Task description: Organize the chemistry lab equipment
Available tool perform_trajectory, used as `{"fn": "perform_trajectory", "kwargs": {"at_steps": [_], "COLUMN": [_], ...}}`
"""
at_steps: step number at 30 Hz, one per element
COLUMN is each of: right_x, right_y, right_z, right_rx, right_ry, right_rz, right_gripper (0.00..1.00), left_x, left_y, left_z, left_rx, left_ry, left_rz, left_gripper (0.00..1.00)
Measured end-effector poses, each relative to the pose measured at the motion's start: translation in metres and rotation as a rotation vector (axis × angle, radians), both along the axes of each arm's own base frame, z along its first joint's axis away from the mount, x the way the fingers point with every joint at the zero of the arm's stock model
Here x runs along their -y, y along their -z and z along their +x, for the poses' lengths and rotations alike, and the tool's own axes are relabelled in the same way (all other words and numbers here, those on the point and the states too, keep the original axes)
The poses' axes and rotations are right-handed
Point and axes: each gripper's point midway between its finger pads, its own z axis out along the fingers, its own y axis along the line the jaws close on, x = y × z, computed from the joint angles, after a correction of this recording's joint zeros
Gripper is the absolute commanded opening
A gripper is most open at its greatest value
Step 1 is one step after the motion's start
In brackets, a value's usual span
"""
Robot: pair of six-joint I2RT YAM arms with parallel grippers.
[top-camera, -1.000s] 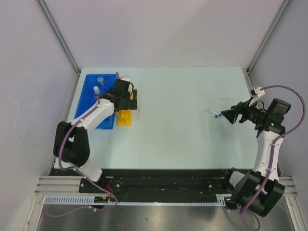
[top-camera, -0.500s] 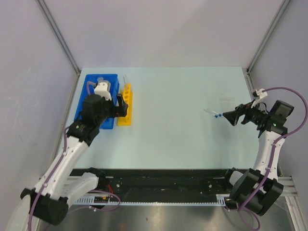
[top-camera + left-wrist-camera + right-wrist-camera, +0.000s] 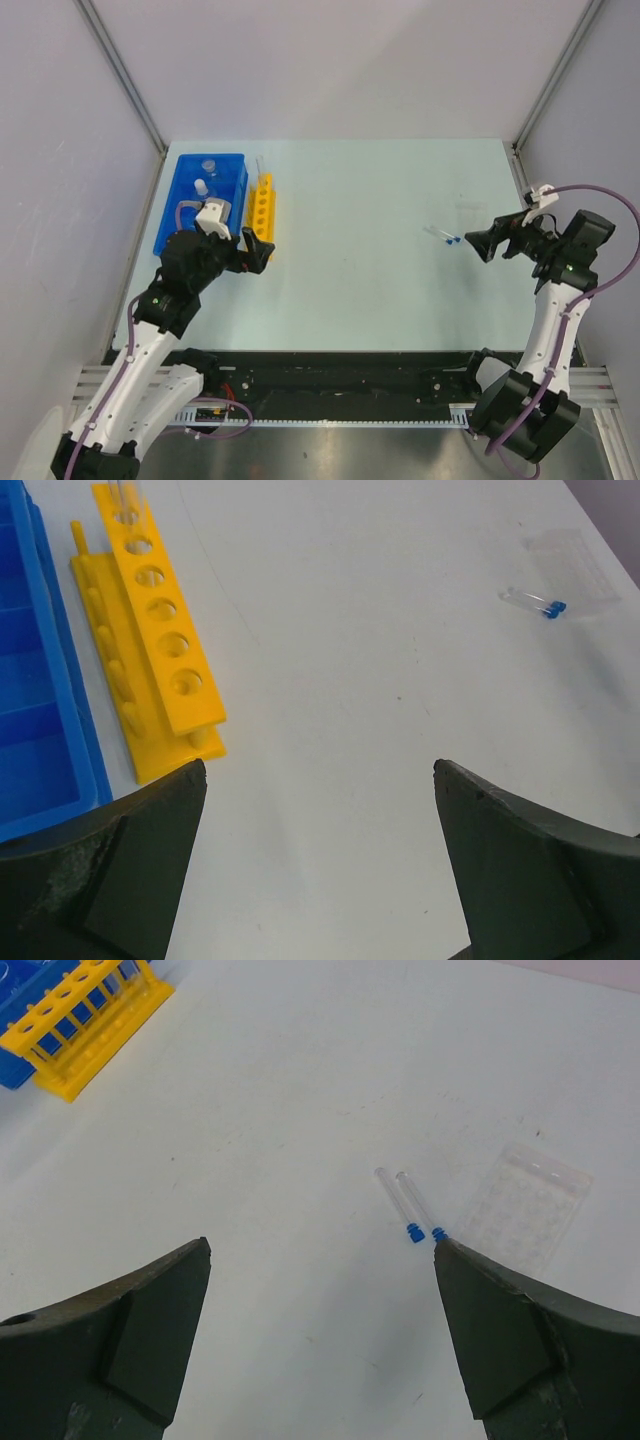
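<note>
The blue tray [image 3: 229,178] lies at the far left with two small clear flasks [image 3: 209,166] in it. The yellow rack [image 3: 262,205] stands against its right side, with a thin clear tube [image 3: 128,492] in its far hole. My left gripper [image 3: 262,252] hovers open and empty just near of the rack [image 3: 160,630]. Two blue-tipped droppers [image 3: 443,237] lie side by side right of centre, beside a clear flat zip bag. My right gripper [image 3: 474,243] is open and empty, just right of the droppers [image 3: 405,1205].
The tray's edge [image 3: 40,730] runs along the left of the left wrist view. Metal frame posts [image 3: 120,70] rise at the table's back corners. Bare table [image 3: 350,230] lies between the rack and the droppers.
My left arm has drawn back from over the rack toward the near edge and opened fully. The right gripper's jaws have spread wider; it has barely shifted.
</note>
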Motion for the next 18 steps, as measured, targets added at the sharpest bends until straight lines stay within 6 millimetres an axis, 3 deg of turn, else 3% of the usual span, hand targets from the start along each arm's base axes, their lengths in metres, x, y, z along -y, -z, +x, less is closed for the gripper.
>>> {"fn": "perform_trajectory", "kwargs": {"at_steps": [6, 15, 18], "right_x": [-0.026, -0.099, -0.105], "right_y": [0.018, 0.063, 0.069], "right_z": [0.005, 0.012, 0.019], "right_rx": [-0.070, -0.260, -0.304], "right_ry": [-0.081, -0.267, -0.265], "right_rz": [-0.037, -0.233, -0.289], "right_gripper": [1.00, 1.00, 1.00], "left_x": [0.003, -0.004, -0.008], "left_y": [0.005, 0.019, 0.014], "left_z": [-0.003, -0.014, -0.015], "left_rx": [-0.019, -0.059, -0.035], "left_ry": [0.027, 0.032, 0.020], "left_rz": [0.006, 0.068, 0.073], "left_gripper": [1.00, 1.00, 1.00]}}
